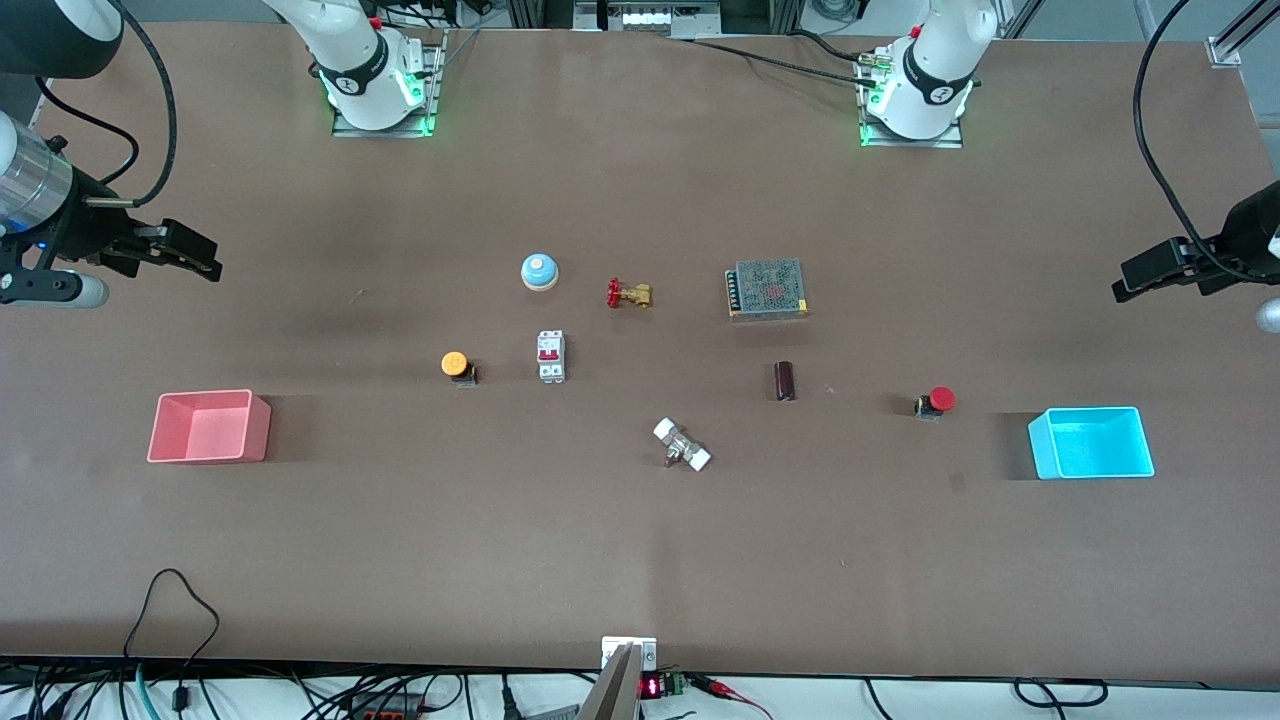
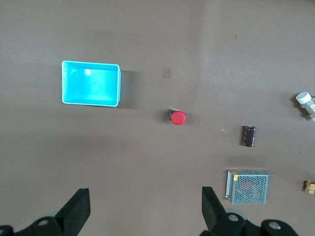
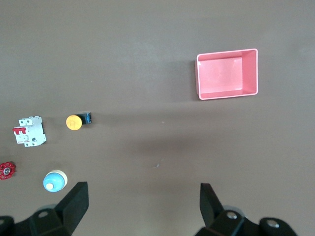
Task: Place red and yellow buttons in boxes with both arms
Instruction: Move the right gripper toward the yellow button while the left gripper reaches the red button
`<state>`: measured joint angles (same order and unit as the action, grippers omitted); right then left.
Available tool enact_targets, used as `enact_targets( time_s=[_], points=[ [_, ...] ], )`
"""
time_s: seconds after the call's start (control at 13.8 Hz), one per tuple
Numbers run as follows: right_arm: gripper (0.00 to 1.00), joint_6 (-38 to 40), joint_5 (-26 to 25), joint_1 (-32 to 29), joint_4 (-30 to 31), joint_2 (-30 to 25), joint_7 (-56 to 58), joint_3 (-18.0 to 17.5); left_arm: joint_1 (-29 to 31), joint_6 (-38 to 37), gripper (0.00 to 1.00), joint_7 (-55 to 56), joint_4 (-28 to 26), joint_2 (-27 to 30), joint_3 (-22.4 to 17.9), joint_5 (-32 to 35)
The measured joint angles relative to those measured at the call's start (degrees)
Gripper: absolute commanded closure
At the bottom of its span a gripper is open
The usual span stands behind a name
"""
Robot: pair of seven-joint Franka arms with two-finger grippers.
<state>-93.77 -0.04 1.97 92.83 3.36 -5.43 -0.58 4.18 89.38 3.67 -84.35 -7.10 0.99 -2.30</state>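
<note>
The orange-yellow button [image 1: 456, 365] stands on the table beside a white breaker; it also shows in the right wrist view [image 3: 74, 122]. The red button [image 1: 937, 401] stands close to the cyan-blue box [image 1: 1092, 443]; both show in the left wrist view, the button [image 2: 177, 117] and the box [image 2: 91, 83]. The pink-red box [image 1: 208, 427] sits toward the right arm's end of the table and shows in the right wrist view [image 3: 227, 73]. Both boxes are empty. My right gripper [image 1: 210, 265] hangs open and empty high over the table [image 3: 142, 201]. My left gripper [image 1: 1122, 285] hangs open and empty [image 2: 146, 206].
A blue-and-white bell [image 1: 539, 271], a brass valve with red handle [image 1: 628, 294], a white breaker [image 1: 551, 356], a mesh power supply [image 1: 767, 289], a dark cylinder [image 1: 785, 381] and a white-ended fitting [image 1: 682, 444] lie in the table's middle.
</note>
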Motion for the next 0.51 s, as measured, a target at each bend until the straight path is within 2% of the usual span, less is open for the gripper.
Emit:
enact_targets(
  time_s=[0.51],
  points=[
    [0.00,0.00,0.03,0.00,0.01,0.17,0.00,0.00,-0.22,-0.15,0.00,0.21,-0.09,-0.33,0.07,0.00]
  ],
)
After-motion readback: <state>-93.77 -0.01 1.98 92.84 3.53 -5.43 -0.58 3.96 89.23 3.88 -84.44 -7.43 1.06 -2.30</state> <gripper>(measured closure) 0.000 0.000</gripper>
